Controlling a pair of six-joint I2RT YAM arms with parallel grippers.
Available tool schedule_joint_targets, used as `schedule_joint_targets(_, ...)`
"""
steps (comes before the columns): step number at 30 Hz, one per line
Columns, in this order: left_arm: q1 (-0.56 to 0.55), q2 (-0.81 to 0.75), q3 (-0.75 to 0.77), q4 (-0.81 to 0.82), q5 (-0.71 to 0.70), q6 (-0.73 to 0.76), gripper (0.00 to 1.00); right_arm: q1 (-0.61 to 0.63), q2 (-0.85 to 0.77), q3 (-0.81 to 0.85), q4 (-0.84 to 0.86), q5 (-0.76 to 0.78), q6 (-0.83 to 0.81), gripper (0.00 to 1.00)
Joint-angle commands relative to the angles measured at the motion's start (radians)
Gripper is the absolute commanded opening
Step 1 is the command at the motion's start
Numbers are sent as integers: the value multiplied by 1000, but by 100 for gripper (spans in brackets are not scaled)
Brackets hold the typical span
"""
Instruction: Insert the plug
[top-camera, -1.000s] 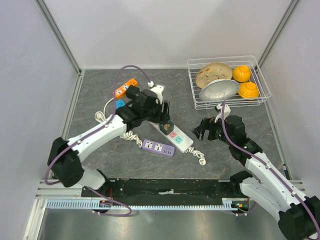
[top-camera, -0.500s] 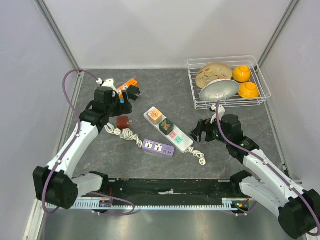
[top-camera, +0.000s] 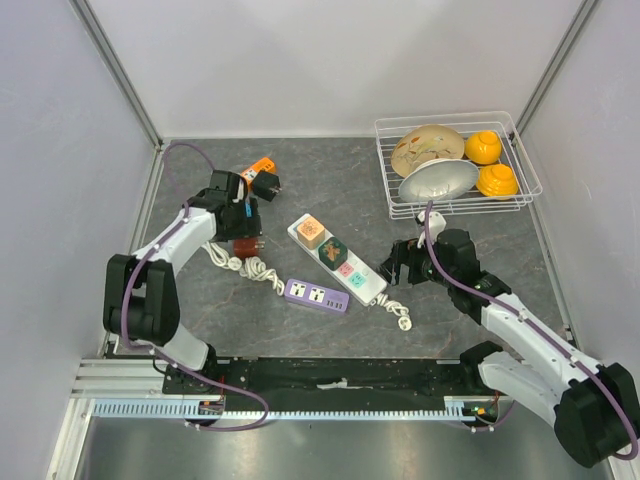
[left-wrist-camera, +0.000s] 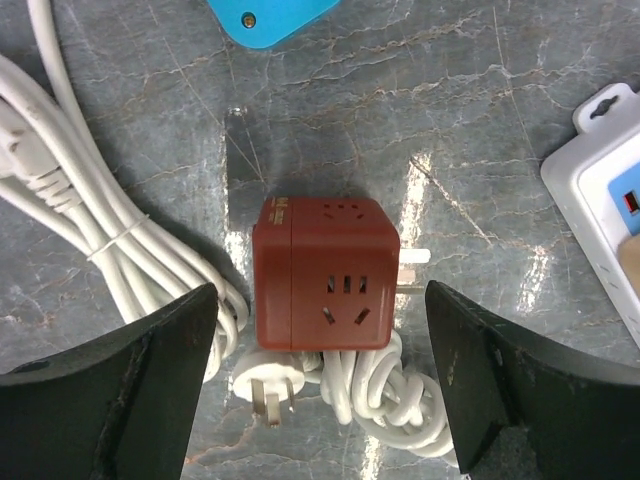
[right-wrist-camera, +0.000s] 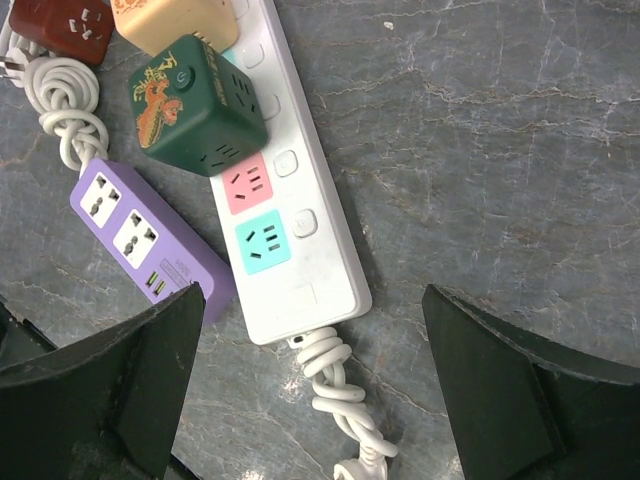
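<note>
With jaws wide open, the left gripper (left-wrist-camera: 318, 310) straddles the dark-red plastic cube plug (left-wrist-camera: 325, 275) while the open right gripper (right-wrist-camera: 312, 300) hovers just to the right of the long white power strip (right-wrist-camera: 330, 262).

Three cameras, one gray table

Top one: high up and behind the arms, looking down and forward from far away, taking in the whole table (top-camera: 330, 190) up to the back wall. Left wrist one: very close, looking straight down on the red cube plug (left-wrist-camera: 325, 275), with a corner of the white power strip (left-wrist-camera: 600, 190) at the right edge. Right wrist one: not so close, looking down on most of that strip and the purple strip (right-wrist-camera: 150, 240), with a bit of the red cube at the top left. Seen small from the top too.
</note>
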Motion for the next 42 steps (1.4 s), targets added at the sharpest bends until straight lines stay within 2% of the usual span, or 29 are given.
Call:
schedule_joint_targets(1,4,52,65,-15,59,42,89,4,16,-8,66,15,15,98)
schedule_joint_targets(17,3,153,85,-46,79,52,71,4,9,-43,97,16,25,98)
schedule_joint_targets(18,4,155,85,-46,88,55,68,4,5,-45,97,16,25,98)
schedule_joint_targets(19,3,147,83,-48,92,59,59,2,2,-45,95,16,25,98)
schedule_joint_targets(21,0,130,80,-48,123,59,47,4,-8,-43,89,16,25,98)
schedule_joint_targets(22,0,106,82,-49,137,60,34,4,-13,-40,87,18,25,98)
schedule_joint_targets(25,-7,46,76,-35,172,59,15,4,-28,-39,81,12,33,98)
schedule_joint_targets(28,-25,-69,53,11,209,66,6,4,-41,-34,84,2,50,98)
schedule_joint_targets(30,-49,-179,16,84,237,66,2,4,-50,-31,95,-11,82,98)
schedule_joint_targets(34,-103,-375,-71,245,318,28,2,7,-65,-37,175,-44,211,98)
schedule_joint_targets(39,-262,-570,-185,428,303,31,2,51,-80,-43,307,-32,457,98)
schedule_joint_targets(42,-377,-623,-237,543,258,62,2,100,-87,-34,357,13,589,98)
